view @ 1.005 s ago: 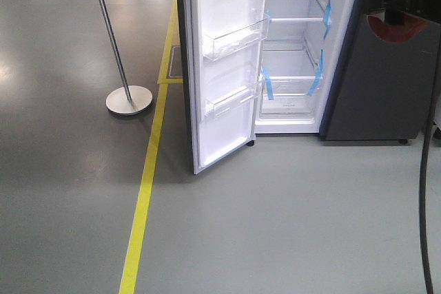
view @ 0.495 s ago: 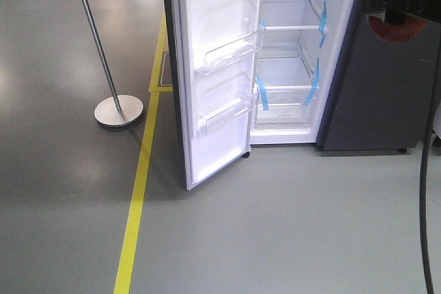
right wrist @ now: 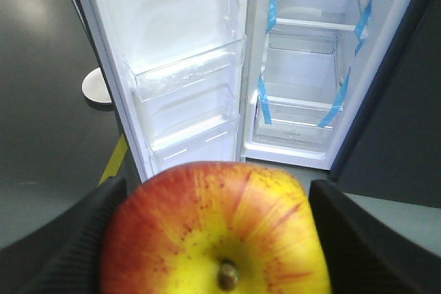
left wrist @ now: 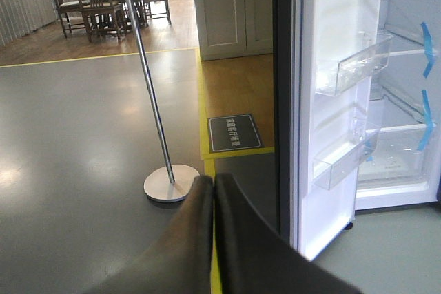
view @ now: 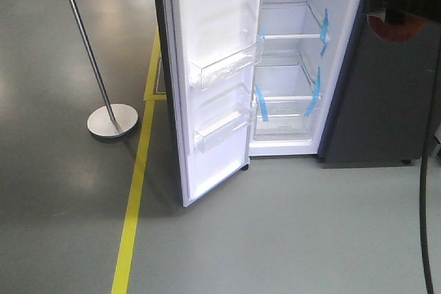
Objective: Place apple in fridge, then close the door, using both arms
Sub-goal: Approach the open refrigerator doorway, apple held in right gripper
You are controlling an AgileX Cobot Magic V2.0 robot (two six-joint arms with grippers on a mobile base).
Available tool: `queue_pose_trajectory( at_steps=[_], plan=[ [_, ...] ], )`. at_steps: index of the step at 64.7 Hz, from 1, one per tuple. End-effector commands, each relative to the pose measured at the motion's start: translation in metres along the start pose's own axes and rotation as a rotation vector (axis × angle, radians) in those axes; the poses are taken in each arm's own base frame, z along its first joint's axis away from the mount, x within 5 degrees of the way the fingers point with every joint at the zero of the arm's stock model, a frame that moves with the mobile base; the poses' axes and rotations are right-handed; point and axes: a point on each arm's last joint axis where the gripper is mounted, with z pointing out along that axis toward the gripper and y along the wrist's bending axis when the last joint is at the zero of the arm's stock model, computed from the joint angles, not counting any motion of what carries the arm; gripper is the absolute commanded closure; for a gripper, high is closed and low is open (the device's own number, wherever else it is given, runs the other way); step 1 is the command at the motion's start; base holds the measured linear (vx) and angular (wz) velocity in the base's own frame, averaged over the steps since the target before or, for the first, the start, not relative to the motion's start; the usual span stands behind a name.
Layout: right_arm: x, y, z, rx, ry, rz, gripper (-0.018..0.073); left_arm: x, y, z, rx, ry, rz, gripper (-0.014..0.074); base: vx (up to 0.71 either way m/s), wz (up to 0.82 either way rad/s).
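Both steps are judged undone. The apple is clamped between the right fingers, with 1 finger pressed to each side and the stem dimple turned toward the wrist camera. It is held in the air out in front of the fridge, well apart from it.

Nothing is seen on the glass shelves inside the fridge, nor in the 2 clear bins of the door. The door is swung wide open at the left of the fridge, its white inner face shown to the cameras.

The left fingers are pressed together with nothing between them. They are pointed almost level over the floor left of the fridge, near the door's outer edge but not touching it. A silver pole on a round base is stood further left of the fridge, beyond a yellow floor line.

The remaining work is judged as follows. The gap to the fridge is to be closed, the apple set on a shelf and released, and the right fingers drawn clear. The door is then to be pushed shut, a job for which the free left fingers look well placed. Only the approach stage is judged to be reached.
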Motion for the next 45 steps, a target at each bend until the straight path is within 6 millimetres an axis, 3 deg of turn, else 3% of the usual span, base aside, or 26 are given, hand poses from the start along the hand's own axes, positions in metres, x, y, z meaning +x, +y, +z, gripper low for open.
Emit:
queue_pose_trajectory(
  at_steps=[1, 45],
  plan=[
    [-0.0188, 0.0010, -0.0203, 0.017, -0.141, -0.007, 0.0389, -0.0124, -0.0006, -0.0028, 0.010, -0.100, -0.010, 0.0603, 0.18, 0.03],
    [-0.0188, 0.0010, -0.0203, 0.017, -0.141, -0.007, 0.0389, -0.0124, -0.0006, -0.0028, 0.010, -0.100, -0.010, 0.0603, 0.19, 0.01]
  ],
)
